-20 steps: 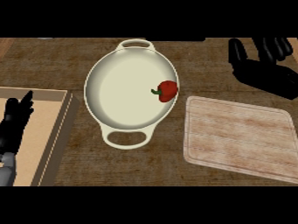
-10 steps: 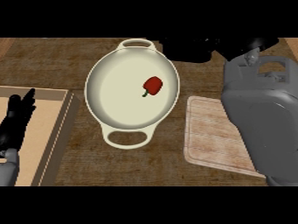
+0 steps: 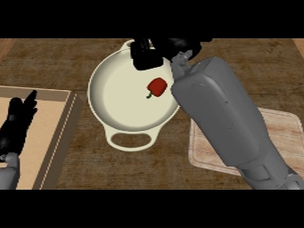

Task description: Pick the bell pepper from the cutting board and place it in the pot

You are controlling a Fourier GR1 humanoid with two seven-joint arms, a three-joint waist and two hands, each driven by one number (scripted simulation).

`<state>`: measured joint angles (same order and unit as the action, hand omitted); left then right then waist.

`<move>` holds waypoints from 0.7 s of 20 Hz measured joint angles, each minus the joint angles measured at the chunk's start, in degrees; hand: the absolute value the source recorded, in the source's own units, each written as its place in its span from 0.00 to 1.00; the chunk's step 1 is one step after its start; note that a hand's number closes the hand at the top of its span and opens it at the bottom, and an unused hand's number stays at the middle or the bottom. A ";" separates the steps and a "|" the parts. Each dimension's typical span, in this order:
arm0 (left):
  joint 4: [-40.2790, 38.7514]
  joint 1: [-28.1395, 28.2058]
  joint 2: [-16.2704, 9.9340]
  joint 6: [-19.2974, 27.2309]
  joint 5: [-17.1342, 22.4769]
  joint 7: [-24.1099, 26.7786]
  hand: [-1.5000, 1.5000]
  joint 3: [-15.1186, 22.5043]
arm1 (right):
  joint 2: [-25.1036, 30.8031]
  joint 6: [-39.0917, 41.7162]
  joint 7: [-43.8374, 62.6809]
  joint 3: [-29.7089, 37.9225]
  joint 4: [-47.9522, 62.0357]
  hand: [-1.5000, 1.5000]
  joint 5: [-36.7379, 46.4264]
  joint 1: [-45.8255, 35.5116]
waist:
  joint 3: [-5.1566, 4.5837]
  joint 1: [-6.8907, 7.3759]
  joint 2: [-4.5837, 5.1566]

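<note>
The counter (image 3: 62,62) carries a pot (image 3: 118,111) near its far edge and a board (image 3: 292,133) toward the right; the pepper (image 3: 158,87) lies inside the pot, delivered; the right hand (image 3: 155,51) hangs over the far rim, fingers relaxed, holding nothing; the left hand (image 3: 16,127) rests spread at the left edge.

Smooth grey forearms end in a black left hand (image 3: 14,129) and right hand (image 3: 155,51).
</note>
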<state>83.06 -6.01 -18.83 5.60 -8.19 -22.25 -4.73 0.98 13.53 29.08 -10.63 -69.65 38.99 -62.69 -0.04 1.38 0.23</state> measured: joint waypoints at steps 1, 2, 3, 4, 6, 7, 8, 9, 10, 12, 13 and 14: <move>-0.69 -0.59 0.04 -0.09 0.00 0.01 0.50 -0.11 | -0.20 -1.13 -0.21 -0.24 2.08 0.00 -0.98 0.03 | 0.00 0.02 0.05; -1.33 -0.95 0.26 -0.07 -0.15 0.25 0.50 -0.04 | -0.37 -2.09 -0.33 -0.92 3.98 0.00 -1.97 0.24 | 0.00 0.03 0.08; -1.39 -1.02 0.55 0.23 -0.48 0.52 0.50 0.11 | -0.50 -3.38 -0.54 -1.69 5.77 0.00 -3.29 0.35 | 0.00 0.12 0.09; -0.86 -0.85 0.56 0.13 -0.46 0.29 0.50 0.09 | -0.60 -4.74 -0.74 -2.81 7.13 0.00 -4.92 0.45 | 0.01 0.24 0.08; -1.09 -1.11 0.58 -0.04 -0.56 0.10 0.50 -0.03 | -0.74 -7.68 -1.59 -3.97 9.65 0.00 -8.12 -0.04 | 0.01 0.32 0.09; -1.48 -1.50 0.26 -0.23 -0.51 0.30 0.50 -0.37 | -0.79 -9.23 -2.09 -3.77 10.60 0.00 -9.97 -0.36 | 0.00 0.44 0.14; -1.35 -1.53 0.00 -0.73 -0.28 0.04 0.50 -0.47 | -0.83 -11.04 -2.16 -4.11 10.80 0.00 -12.10 -0.31 | 0.01 0.59 0.12; -1.68 -1.87 0.20 -0.56 -0.52 0.24 0.50 -0.35 | -0.86 -12.99 -2.90 -4.12 11.68 0.00 -13.99 -0.40 | 0.01 0.72 0.17; -1.77 -1.52 0.28 -0.60 -0.47 0.67 0.50 -0.44 | -0.88 -15.01 -4.32 -3.76 12.33 0.00 -15.31 0.08 | 0.01 0.79 0.19; -0.99 -1.18 -0.22 -1.20 -0.04 0.33 0.50 -0.83 | -0.92 -19.25 -6.73 -2.78 12.84 0.00 -18.09 1.04 | 0.04 0.96 0.19; -0.69 -1.43 -0.13 -1.21 -0.24 -0.15 0.50 -0.57 | -0.93 -21.59 -7.48 -2.29 12.95 0.00 -19.55 1.00 | 0.05 1.01 0.21; -0.83 -1.29 -0.12 -1.14 -0.26 0.00 0.50 -0.73 | -0.94 -23.31 -8.40 -1.64 12.70 0.00 -20.78 1.43 | 0.05 0.81 0.17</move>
<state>82.23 -7.30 -18.95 4.47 -8.45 -22.25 -5.46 0.03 -9.78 20.68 -12.27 -56.94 18.21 -61.26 0.01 2.19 0.39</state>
